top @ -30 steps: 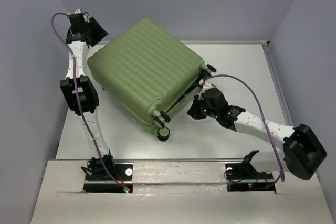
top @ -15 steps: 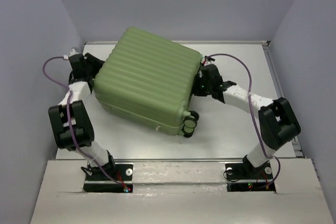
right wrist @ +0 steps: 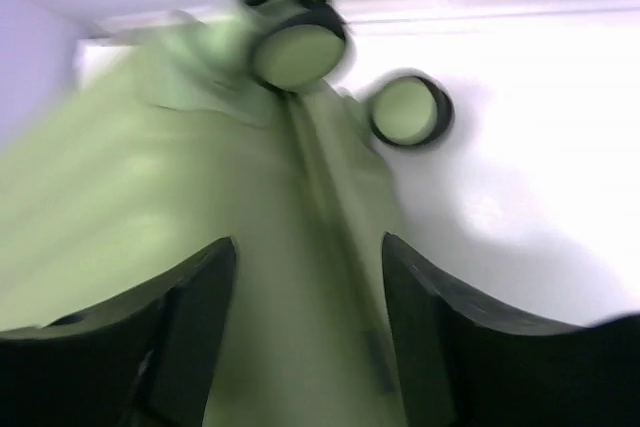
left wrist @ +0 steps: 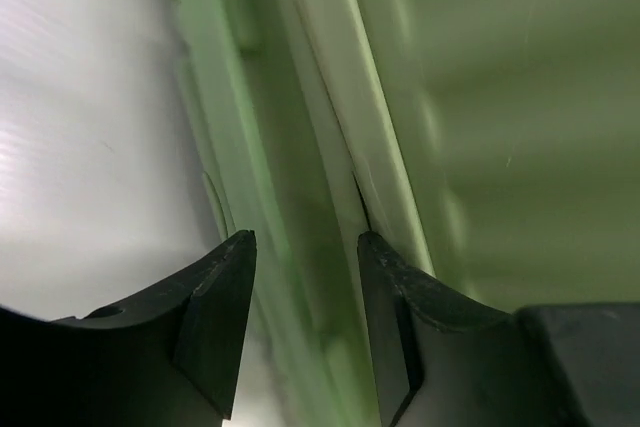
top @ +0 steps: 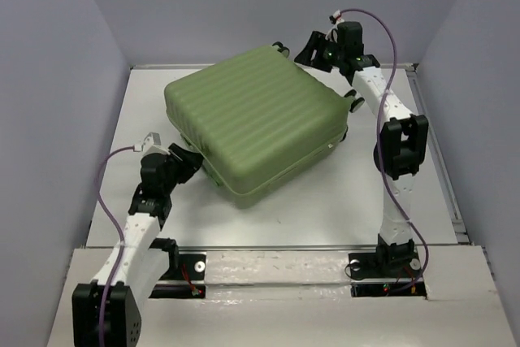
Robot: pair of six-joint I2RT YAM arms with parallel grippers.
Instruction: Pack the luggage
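The large light-green ribbed hard-shell suitcase (top: 256, 123) lay flat on the white table (top: 325, 201), roughly at its middle and turned at an angle, with its two shells brought together and none of its lining showing. The left gripper (top: 188, 162) sat low against the near-left edge of the case. In the left wrist view its jaws stood apart over the green strip on the case's side, with the seam ridge between the shells at the right finger, though whether they pressed on that ridge could not be told. The right gripper (top: 309, 45) was at the far corner by the black wheels with green hubs (right wrist: 298, 52), jaws likewise apart and holding nothing, with the shell filling the space below them (that view was badly blurred). No loose items were visible on the table, so the filling looked finished and the lid down. What seemed left was securing the seam. The pictures did not show whether any zip or latch was fastened, nor what was inside.
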